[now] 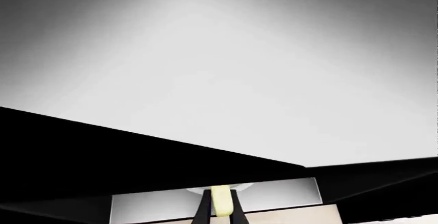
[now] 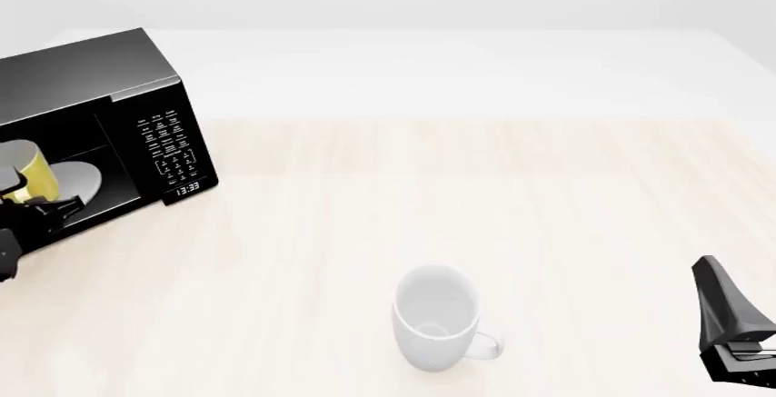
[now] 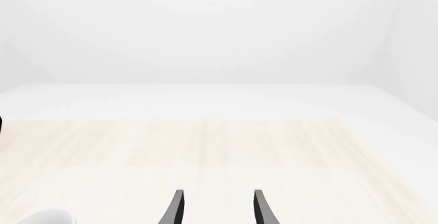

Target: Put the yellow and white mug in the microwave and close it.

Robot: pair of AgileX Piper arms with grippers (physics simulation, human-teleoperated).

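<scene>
We see the yellow and white mug (image 2: 34, 172) at our left hand (image 2: 22, 199), inside the open microwave (image 2: 122, 124).

Tabletop (image 2: 510, 197): pale wood grain, matt. Microwave (image 2: 109, 79): black, glossy, smooth. Yellow and white mug (image 2: 36, 174): shiny glaze. White mug (image 2: 431, 324): smooth, ceramic-looking, soft sheen.

black microwave (image 2: 85, 79), yellow and white mug (image 2: 31, 172), white mug (image 2: 434, 317), pale wood table (image 2: 485, 197)

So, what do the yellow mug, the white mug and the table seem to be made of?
Yellow and white mug: probably glazed ceramic, smooth yellow wall. White mug: likely ceramic too, plain matte white. Table: pale wood look, faint grain lines, matte.
</scene>
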